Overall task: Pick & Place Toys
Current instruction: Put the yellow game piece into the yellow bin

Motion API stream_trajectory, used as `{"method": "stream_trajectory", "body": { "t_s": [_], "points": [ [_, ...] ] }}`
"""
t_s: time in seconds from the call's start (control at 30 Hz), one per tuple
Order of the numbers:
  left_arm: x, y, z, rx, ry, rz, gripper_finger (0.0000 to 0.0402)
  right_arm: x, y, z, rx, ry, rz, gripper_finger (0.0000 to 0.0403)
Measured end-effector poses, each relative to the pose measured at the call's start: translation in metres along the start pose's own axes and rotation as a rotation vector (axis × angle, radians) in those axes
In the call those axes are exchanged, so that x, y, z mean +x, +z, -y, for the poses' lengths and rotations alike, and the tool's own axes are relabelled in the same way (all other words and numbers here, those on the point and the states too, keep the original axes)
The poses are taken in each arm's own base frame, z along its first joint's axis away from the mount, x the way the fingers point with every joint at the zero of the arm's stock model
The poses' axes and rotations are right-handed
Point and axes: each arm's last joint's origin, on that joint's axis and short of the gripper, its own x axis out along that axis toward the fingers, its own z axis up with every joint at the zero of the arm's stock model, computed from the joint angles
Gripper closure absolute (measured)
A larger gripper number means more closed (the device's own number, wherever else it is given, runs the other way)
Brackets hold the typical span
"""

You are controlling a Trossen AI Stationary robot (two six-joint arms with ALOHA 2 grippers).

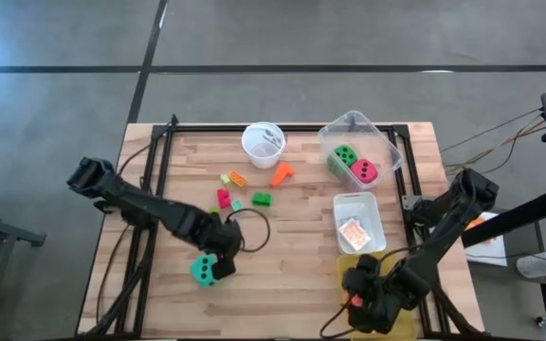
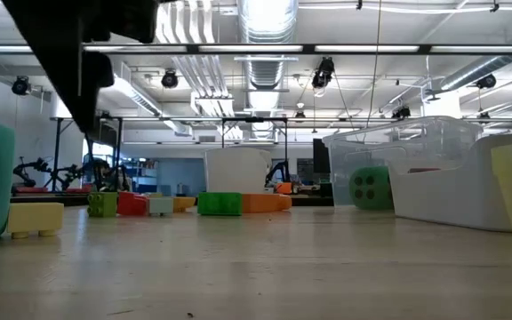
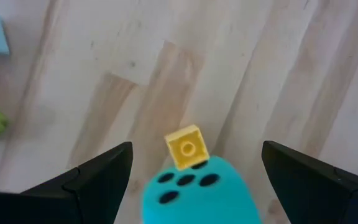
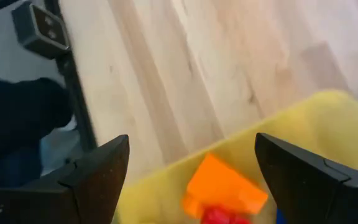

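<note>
The teal die (image 1: 207, 270) rests on the table near the front left, with a small yellow block (image 3: 186, 147) against its side. My left gripper (image 1: 222, 246) is open above it. In the left wrist view its fingers (image 3: 98, 180) stand on either side of the die (image 3: 194, 196) without touching it. My right gripper (image 1: 356, 286) is open and empty over the yellow bin (image 1: 396, 317) at the front right, above an orange block (image 4: 225, 186) lying in the bin. The green die (image 1: 344, 157) and the red-pink die (image 1: 364, 171) lie in the clear bin (image 1: 387, 142).
A white cup (image 1: 263, 142) stands at the far middle. Loose blocks lie mid-table: orange (image 1: 281, 173), green (image 1: 262, 199), red (image 1: 224, 197). A small white bin (image 1: 373, 204) holding a card pack (image 1: 354, 233) sits at the right. A black cable loops near my left gripper.
</note>
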Motion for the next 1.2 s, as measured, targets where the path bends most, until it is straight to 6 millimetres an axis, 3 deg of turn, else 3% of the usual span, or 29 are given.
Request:
{"method": "stream_trajectory", "body": {
  "t_s": [0.17,0.43,0.63,1.0,1.2],
  "points": [
    [0.007,-0.006,0.008,-0.095,0.028,0.004,0.0039,0.011,0.002,-0.010,-0.037,-0.046,0.076,0.0062],
    [0.045,0.002,0.014,-0.073,0.101,-0.090,0.0039,0.027,0.004,-0.029,-0.147,-0.076,0.103,0.0062],
    [0.057,0.002,0.014,-0.068,0.143,-0.123,0.0039,0.024,0.009,-0.040,-0.204,-0.052,0.115,0.0062],
    [0.092,-0.004,0.012,-0.073,0.202,-0.273,0.0039,0.023,0.010,-0.041,-0.212,-0.051,0.117,0.0062],
    [0.097,-0.004,0.012,-0.056,0.199,-0.293,0.0039,0.023,0.010,-0.041,-0.212,-0.051,0.117,0.0062]
  ]
}}
